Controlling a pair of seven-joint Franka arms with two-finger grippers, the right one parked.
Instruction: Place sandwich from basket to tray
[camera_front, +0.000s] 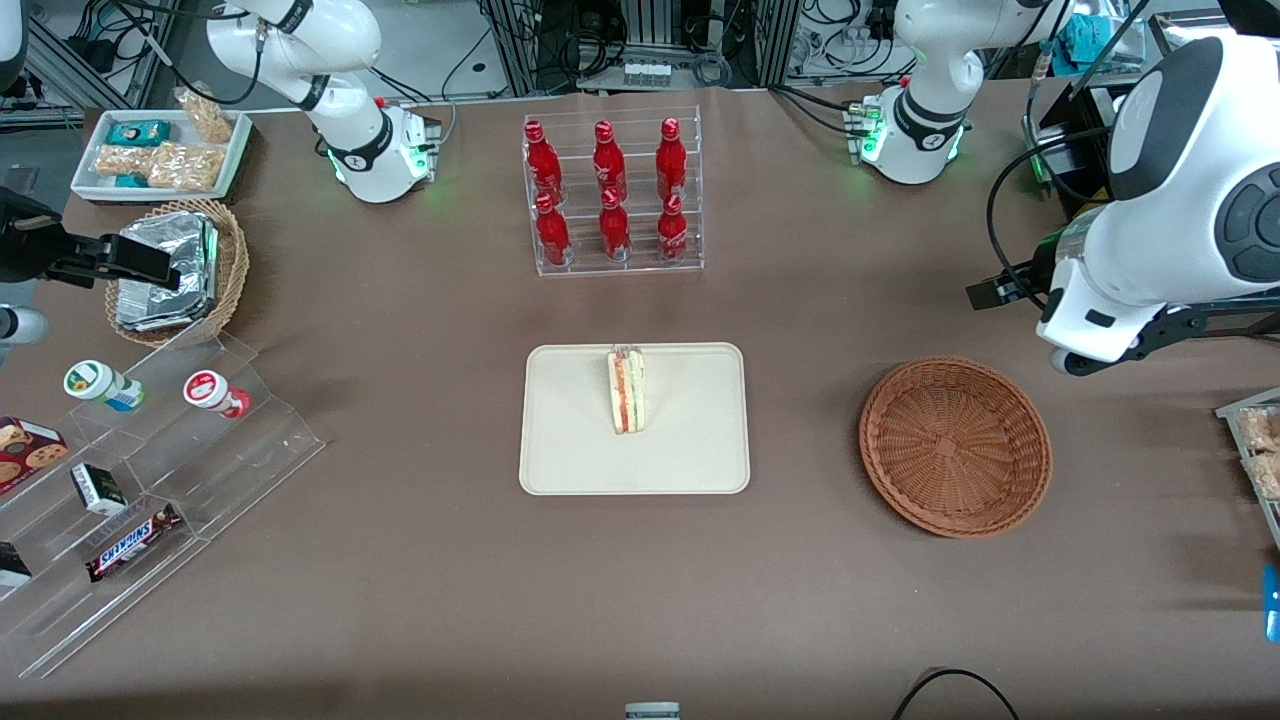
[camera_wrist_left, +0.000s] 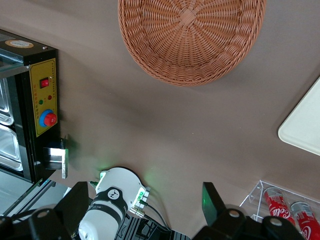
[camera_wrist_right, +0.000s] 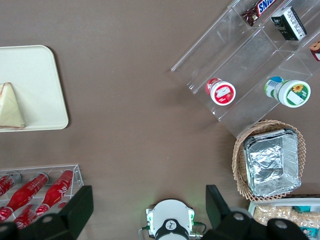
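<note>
Snickers bar (camera_front: 132, 541) sits lowest on the clear stepped stand (camera_front: 160, 500), closest to the front camera at the parked arm's end of the table. Up the table, the sandwich (camera_front: 626, 391) stands on the cream tray (camera_front: 690, 460), its long axis running from the front camera toward the rack of red bottles (camera_front: 612, 192), filling stripes facing up. Only the right wrist view shows its triangular bread face (camera_wrist_right: 11, 106). Toward the working arm's end, well apart from the tray, the reddish-brown basket (camera_front: 955, 446) lies with nothing in it. The left arm's gripper (camera_wrist_left: 145, 212) hangs raised near that basket, toward the table's edge; in the left wrist view its two fingers (camera_wrist_left: 211, 202) stand wide apart with nothing between them, and a black control box (camera_wrist_left: 42, 102) appears there too. Nearby the parked arm, a tan basket (camera_front: 232, 262) holds foil packets (camera_front: 165, 270).
</note>
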